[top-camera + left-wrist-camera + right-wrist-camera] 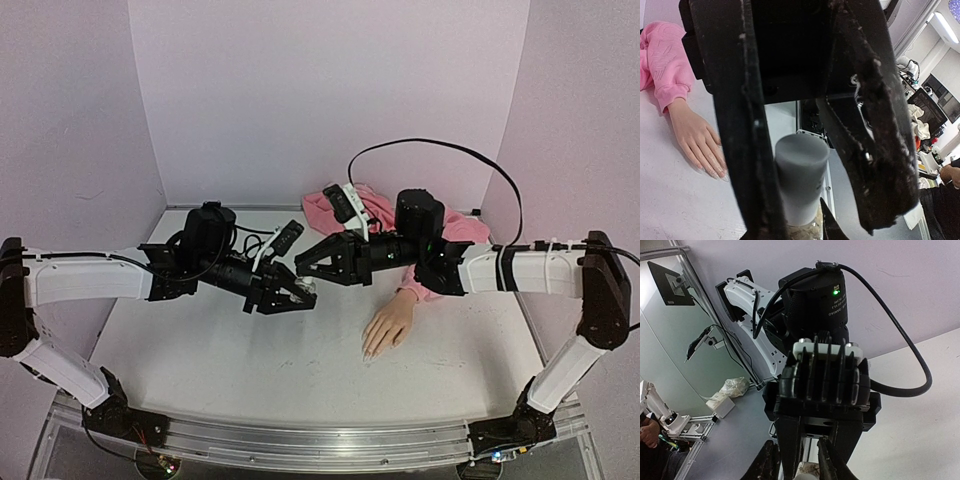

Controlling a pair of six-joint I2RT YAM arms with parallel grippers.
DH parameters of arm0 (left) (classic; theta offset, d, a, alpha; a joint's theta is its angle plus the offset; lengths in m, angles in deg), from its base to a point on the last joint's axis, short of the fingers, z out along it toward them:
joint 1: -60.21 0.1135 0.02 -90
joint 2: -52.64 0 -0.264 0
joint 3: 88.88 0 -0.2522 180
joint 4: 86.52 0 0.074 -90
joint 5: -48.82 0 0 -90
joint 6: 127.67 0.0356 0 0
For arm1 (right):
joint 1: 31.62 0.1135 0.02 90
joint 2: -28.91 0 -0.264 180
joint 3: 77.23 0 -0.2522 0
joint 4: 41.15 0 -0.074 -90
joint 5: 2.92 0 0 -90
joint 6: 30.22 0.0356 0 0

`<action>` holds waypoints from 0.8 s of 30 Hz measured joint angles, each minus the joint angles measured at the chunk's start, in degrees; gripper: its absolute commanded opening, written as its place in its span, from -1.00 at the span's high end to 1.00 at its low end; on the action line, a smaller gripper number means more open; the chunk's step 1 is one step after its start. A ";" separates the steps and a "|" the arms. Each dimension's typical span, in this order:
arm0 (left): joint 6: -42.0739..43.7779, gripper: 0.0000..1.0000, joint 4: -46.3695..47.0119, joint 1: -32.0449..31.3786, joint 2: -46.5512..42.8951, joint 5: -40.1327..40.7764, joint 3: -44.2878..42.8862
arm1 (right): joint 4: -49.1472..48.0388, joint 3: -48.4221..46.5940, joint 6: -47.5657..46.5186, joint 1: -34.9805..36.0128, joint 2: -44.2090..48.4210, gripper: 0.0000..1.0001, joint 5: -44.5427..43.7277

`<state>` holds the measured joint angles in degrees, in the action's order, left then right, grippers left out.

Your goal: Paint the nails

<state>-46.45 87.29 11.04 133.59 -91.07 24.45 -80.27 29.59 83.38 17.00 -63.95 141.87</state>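
Note:
The beige mannequin hand lies palm down on the white table, its pink hoodie sleeve behind it. Its pale glossy nails point toward the near edge; they also show in the left wrist view. My left gripper is shut on a small clear bottle, with the bottle's white cap sticking out. My right gripper faces it from the right. Its jaws are open and straddle the cap: one finger lies against it, the other stands apart.
A black cable arcs over the back right. Pink walls enclose the table on three sides. A metal rail runs along the near edge. Both arms meet above the table's middle, left of the hand.

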 measured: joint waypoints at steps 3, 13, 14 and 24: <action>0.00 1.00 0.00 -0.04 0.00 -0.44 0.00 | -0.35 0.00 0.07 -0.11 -0.37 0.65 0.26; 0.85 1.00 -0.50 -0.59 -0.79 6.36 0.02 | -1.22 0.00 -0.04 -0.68 -1.01 1.00 -1.01; 1.11 1.00 -0.70 -0.87 -1.33 9.88 0.15 | -1.22 0.00 -0.13 -0.76 -1.01 1.00 -2.27; 1.22 1.00 -6.75 -4.87 -3.61 50.03 0.85 | 10.25 -6.58 7.52 11.17 -4.37 1.00 -57.29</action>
<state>-45.23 80.54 6.17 129.98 -41.04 25.31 -70.02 23.01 90.90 28.17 -68.32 84.58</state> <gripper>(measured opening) 0.208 0.150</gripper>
